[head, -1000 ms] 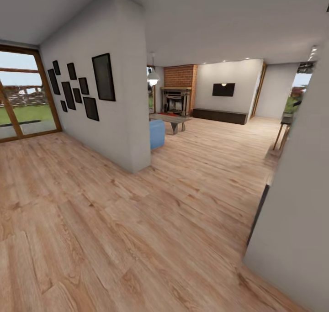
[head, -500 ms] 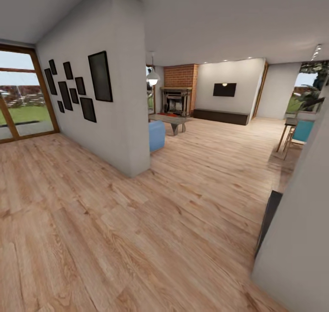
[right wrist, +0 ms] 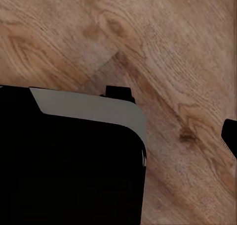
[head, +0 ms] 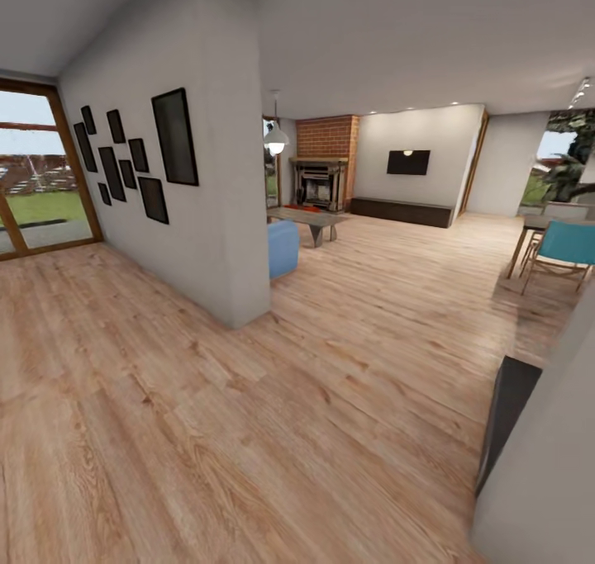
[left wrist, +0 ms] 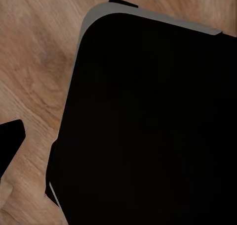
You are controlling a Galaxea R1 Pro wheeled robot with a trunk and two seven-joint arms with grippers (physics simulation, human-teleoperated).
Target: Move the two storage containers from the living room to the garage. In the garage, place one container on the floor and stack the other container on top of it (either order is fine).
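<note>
Neither pincer's jaws can be made out, so I cannot tell whether either is released or clenched. The left wrist camera looks down on a black, grey-edged body panel [left wrist: 148, 126] of the robot over light wood planks, and the right wrist camera on a similar dark panel [right wrist: 69, 160] over the same floor.

Outward, the head view looks down an open plank floor [head: 273, 399]. A white partition wall [head: 207, 184] hung with dark frames stands at 11 o'clock; the brick fireplace [head: 321, 180] of the living room sits at 12 o'clock, with a low bench [head: 307, 217] and a blue seat [head: 283, 248] before it. A small red-orange patch on that bench may be the storage containers; it is too small to tell.

The step in hand looks like the approach. Next calls for driving toward 12 o'clock, clearing the partition's corner.
</note>
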